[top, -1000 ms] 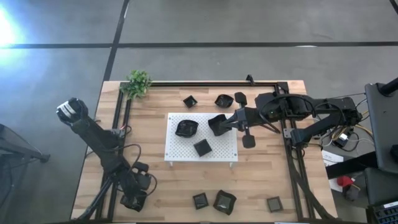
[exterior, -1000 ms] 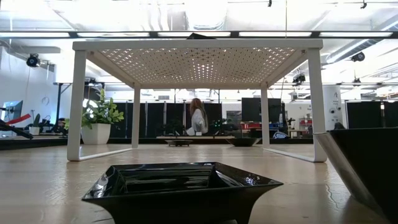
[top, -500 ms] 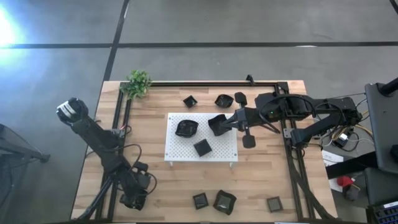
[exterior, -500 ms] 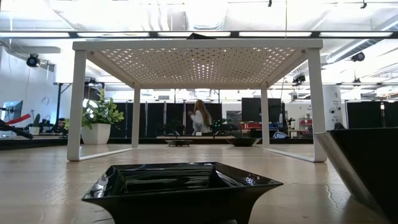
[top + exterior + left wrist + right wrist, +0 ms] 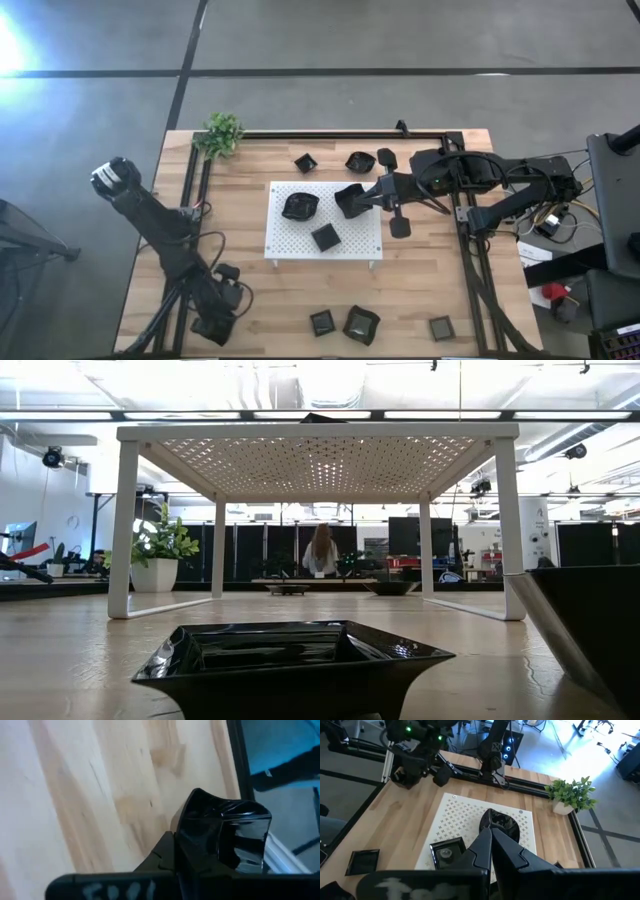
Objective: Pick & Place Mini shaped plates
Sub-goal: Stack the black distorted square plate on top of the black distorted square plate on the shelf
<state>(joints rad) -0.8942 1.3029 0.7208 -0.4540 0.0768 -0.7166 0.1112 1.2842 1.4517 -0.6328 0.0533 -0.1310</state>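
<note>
The mini shaped plates are small glossy black dishes. My left gripper (image 5: 213, 328) is at the table's near left corner, shut on one plate (image 5: 225, 835). On the white perforated board (image 5: 290, 240) rest two wavy plates (image 5: 300, 205) and a square plate (image 5: 324, 237). My right gripper (image 5: 345, 200) hovers high over the board's right part, shut, with nothing between its fingers (image 5: 489, 832). Two plates (image 5: 305, 162) (image 5: 358, 160) lie beyond the board. Three more (image 5: 322, 322) (image 5: 361, 324) (image 5: 440, 327) lie along the near edge. My left gripper holds the black plate by the side nearest the fingers (image 5: 187, 845). The plate itself hides the place of contact. The fingers slant down from the table's left. The plate stands tilted, its hollow side facing toward the gripper's camera, over the wood by the table's edge.
A small green plant (image 5: 220, 133) stands at the far left corner. A black frame rail (image 5: 340, 134) runs along the far edge and the sides. In the low view the board stands on white legs (image 5: 123, 530), with a plate (image 5: 290, 660) close in front. A person (image 5: 322, 550) stands far behind.
My left gripper has shut on the plate at the near left corner and risen a little. My right arm has kept still.
</note>
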